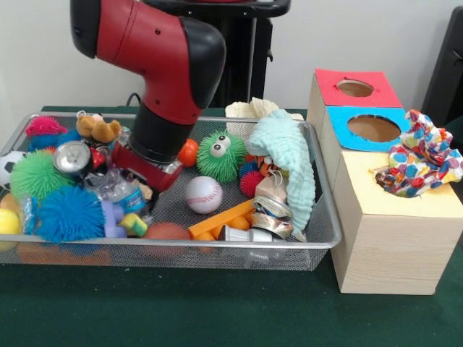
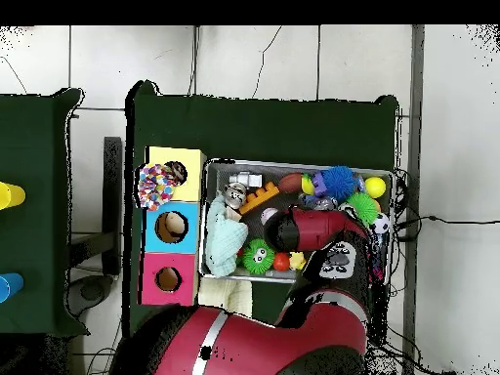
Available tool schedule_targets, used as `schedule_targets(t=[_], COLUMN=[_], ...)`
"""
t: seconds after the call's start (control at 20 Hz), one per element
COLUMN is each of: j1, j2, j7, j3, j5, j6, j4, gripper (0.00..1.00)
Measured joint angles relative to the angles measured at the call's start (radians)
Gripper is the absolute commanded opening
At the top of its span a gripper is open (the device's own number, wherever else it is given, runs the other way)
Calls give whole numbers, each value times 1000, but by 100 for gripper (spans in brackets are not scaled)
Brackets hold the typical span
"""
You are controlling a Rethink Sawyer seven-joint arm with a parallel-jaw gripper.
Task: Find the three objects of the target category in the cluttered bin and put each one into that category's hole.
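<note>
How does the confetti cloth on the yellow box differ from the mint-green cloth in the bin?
The confetti cloth is multicoloured and sits outside the bin, bunched over the yellow box hole. The mint-green cloth is plain, waffle-textured, larger, and draped over clutter inside the bin. Both are soft, crumpled fabric.
</note>
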Motion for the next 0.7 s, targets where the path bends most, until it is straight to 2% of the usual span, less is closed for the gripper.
schedule_targets(t=[0.35,0.7], j1=[18,35], j2=[42,56], j7=[0,0], j3=[-63,-85], j5=[-77,-95], j6=[-81,-95], j4=[-30,-37], gripper=[100,100])
